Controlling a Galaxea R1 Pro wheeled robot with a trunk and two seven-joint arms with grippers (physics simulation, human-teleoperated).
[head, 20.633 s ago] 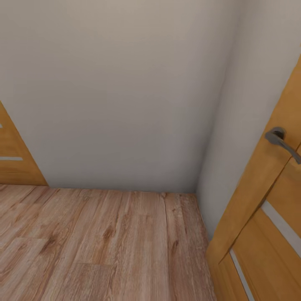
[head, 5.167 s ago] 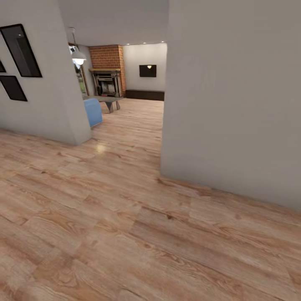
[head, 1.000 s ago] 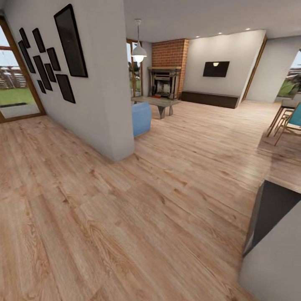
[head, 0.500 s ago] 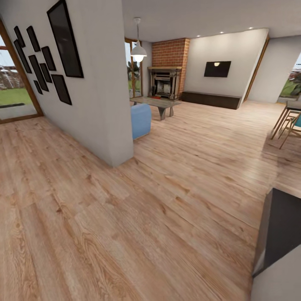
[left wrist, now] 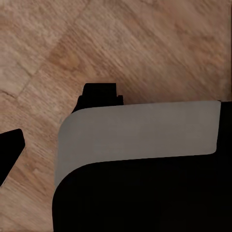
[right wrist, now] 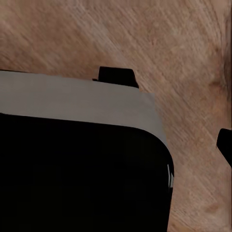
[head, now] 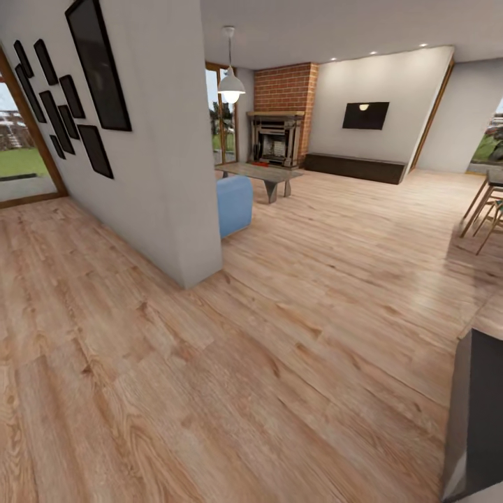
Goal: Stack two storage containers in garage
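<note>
- Wood-plank flooring (head: 279, 363) in a light tone covers the near ground of the head view and runs on into the living room (head: 349, 202) ahead.
- A white partition wall (head: 164, 154) stands to the left of centre, ending in a corner on the planks; black picture frames (head: 70, 105) hang in a cluster on its left face.
- Just past that corner sits a blue seat (head: 234, 204), partly hidden by the wall.
- Beyond the seat stands a low grey bench (head: 260, 173). A small red patch (head: 258, 165) lies on its top; this may be the storage containers, but it is too small to tell.
- At the far end rises a red-brick fireplace (head: 283, 112) with a dark hearth.
- To its right a black TV (head: 365, 115) hangs on the white wall, above a long low dark-brown cabinet (head: 354, 168).
- A white pendant lamp (head: 230, 85) hangs from the ceiling.
- Glass doors (head: 21, 157) at the far left look out on grass.
- Chair legs (head: 485, 213) show at the right edge.
- A dark panel (head: 482, 419) fills the lower right corner.
- The left wrist view looks down on planks past a grey and black robot body (left wrist: 140, 159).
- The right wrist view shows the same kind of body (right wrist: 82, 154) over planks.
- I cannot tell from either wrist view whether the jaws are released or clenched.
</note>
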